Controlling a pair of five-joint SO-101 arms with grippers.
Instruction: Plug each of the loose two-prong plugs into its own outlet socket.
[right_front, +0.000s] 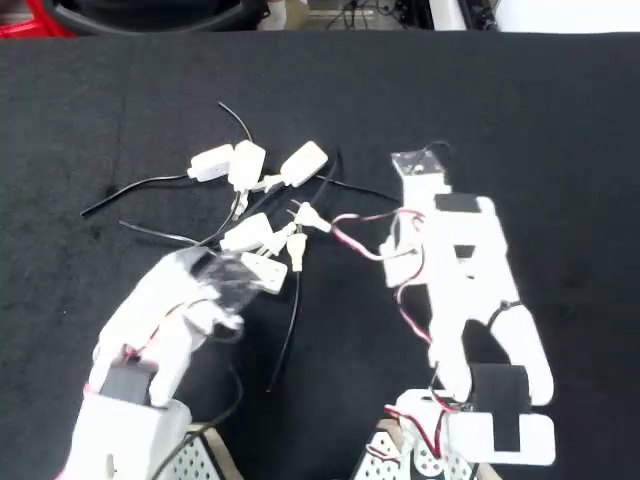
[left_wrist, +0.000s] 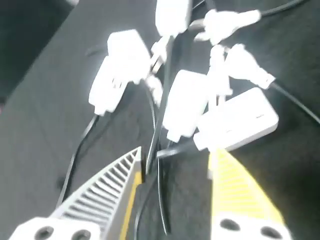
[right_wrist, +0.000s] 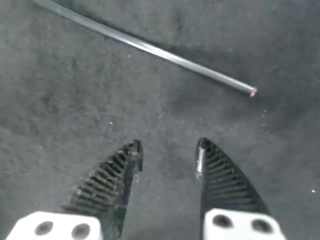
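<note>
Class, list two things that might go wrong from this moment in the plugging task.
1. The open left gripper straddles a black cable; closing may snag and drag it.
2. Its yellow finger sits right beside a white block and may shove it away.

No writing, number, label or sign can be read here. The white outlet sockets (right_front: 245, 233) in the cluster at the middle of the table and the two-prong plugs (right_front: 310, 215) just to their right show plain faces, with any marking too blurred or too small to tell.
</note>
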